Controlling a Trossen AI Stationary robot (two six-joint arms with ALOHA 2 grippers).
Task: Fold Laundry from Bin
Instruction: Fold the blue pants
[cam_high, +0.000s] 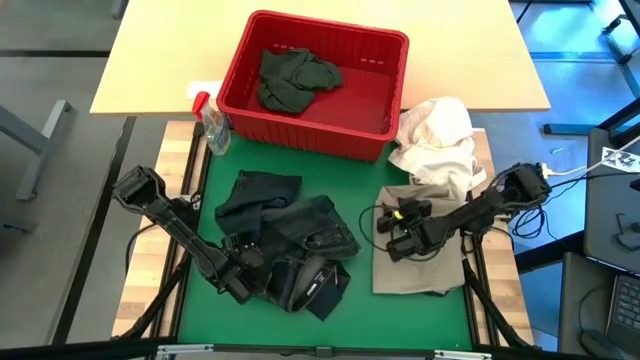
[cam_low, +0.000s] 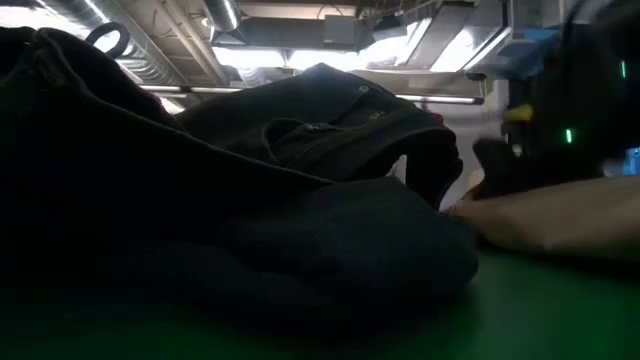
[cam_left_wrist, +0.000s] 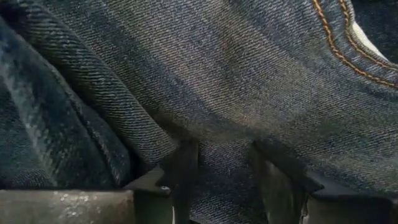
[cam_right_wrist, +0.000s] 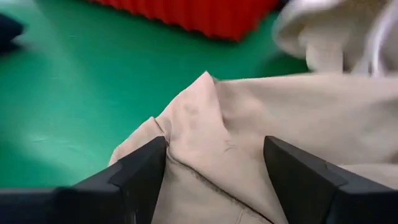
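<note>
Lying between the spread fingers of the left gripper (cam_left_wrist: 221, 180), dark blue denim fills the whole left wrist view, its weave and an orange seam just past the fingertips; whether the fingers press the cloth cannot be told. From above, this gripper (cam_high: 243, 280) sits at the near edge of the dark jeans (cam_high: 300, 245), which are heaped on the green mat (cam_high: 360, 185), with a black garment (cam_high: 255, 192) touching their far side.

Right gripper (cam_right_wrist: 214, 177): jaws spread wide, a raised corner of the khaki-beige garment (cam_right_wrist: 261, 130) standing between them, not pinched. From above, this gripper (cam_high: 403, 240) lies over the same beige garment (cam_high: 425, 262), spread flat on the mat.

Beyond the right jaws: white cloth bundle (cam_high: 438, 140), resting on the far edge of the beige garment and touching the bin's corner.

Farther still: red bin (cam_high: 330, 40), upright at the mat's far end, holding one dark olive garment (cam_high: 292, 78) in its left half. Small spray bottle (cam_high: 213, 122) with red top, just beside the bin's left near corner.

Low view: jeans (cam_low: 300, 140) mounded across the near mat, beige cloth (cam_low: 560, 215) flat beside them.
</note>
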